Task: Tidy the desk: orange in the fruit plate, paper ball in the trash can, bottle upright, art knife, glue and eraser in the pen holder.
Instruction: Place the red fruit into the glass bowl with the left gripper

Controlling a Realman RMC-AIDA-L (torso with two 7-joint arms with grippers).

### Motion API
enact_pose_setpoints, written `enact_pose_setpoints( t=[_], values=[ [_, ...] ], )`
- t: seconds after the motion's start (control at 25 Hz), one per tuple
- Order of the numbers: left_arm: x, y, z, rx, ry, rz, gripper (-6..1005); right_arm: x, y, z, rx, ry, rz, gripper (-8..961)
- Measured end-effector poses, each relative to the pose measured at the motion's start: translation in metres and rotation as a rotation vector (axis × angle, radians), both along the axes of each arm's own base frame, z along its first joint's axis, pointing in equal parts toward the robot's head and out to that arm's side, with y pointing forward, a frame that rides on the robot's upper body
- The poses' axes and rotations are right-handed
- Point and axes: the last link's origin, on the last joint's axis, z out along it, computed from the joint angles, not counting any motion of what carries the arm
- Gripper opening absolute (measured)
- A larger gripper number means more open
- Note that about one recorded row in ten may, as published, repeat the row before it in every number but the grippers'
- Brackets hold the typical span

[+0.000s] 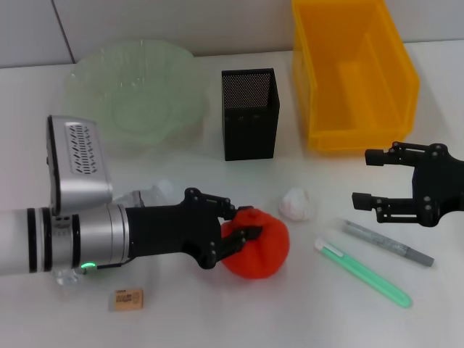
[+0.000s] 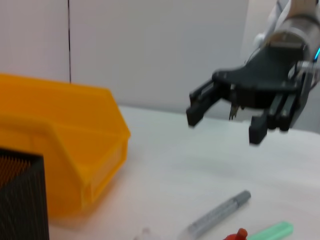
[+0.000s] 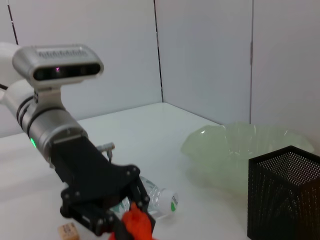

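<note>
The left end effector closes its dark fingers around the orange low on the table, gripping it from the side, apparently so the fruit can be lifted clear and carried to the pale green fruit plate at the far left. Behind the arm, a clear bottle lies on its side, yet to be stood up, and a small tan eraser sits near the front edge. Just beyond the orange rests the white paper ball, close to the yellow trash can it is bound for. The black mesh pen holder stands upright between plate and bin, within reach of either arm. The right end effector hovers with fingers spread wide and empty above the table, near the grey art knife and the green glue stick, seemingly waiting its turn.
</note>
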Motion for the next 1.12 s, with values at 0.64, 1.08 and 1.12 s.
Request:
enact_pose_setpoints(
  t=[0.64,1.08,1.12],
  values=[
    [0.026,-0.005,0.053,0.189,-0.085,-0.104,256,0.005,-0.004,-0.005,-0.009,0.011,-0.009,777],
    [0.026,0.019,0.104,0.375,-0.187,-0.037,257,0.011,-0.008,-0.018,-0.027,0.042,-0.022,777],
    [0.026,0.022,0.108,0.391,-0.194,-0.032,257,0.011,-0.008,-0.020,-0.030,0.046,-0.021,777]
  ],
)
